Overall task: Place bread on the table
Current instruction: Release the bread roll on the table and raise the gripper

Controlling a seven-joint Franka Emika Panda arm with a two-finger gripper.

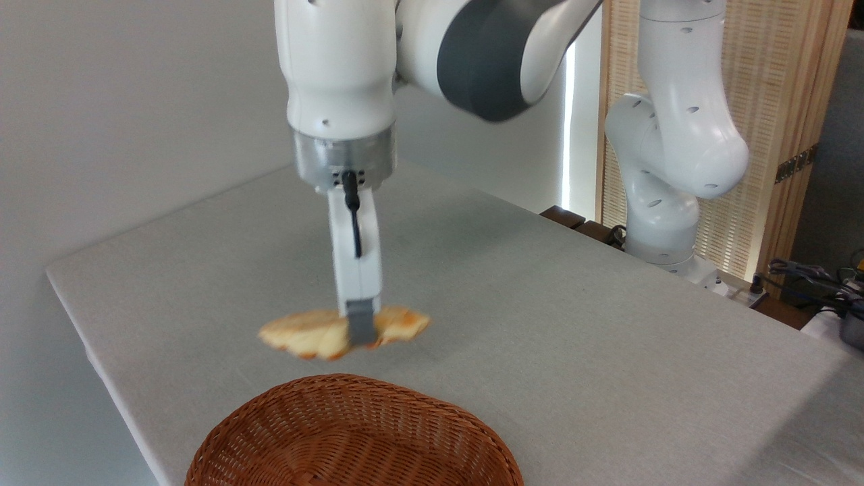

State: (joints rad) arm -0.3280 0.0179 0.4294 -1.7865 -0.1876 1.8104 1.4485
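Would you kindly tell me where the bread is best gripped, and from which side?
Across its narrow middle, from above. The bread is flat and elongated, so a central pinch balances both ends; the gripper holds it there now, jaws pointing down, level above the basket.

Your arm's base column (665,202) stands at three o'clock in the picture, its white links rising out of the top edge. From there the grey-and-white forearm (486,47) reaches across toward eleven o'clock, ending in a wrist (341,74) that points straight down. Below its metal flange (345,162) hangs the gripper (360,331), vertical, seen edge-on near the centre. You have its fingers closed on the bread (317,334), gripped at its middle and held level in the air.
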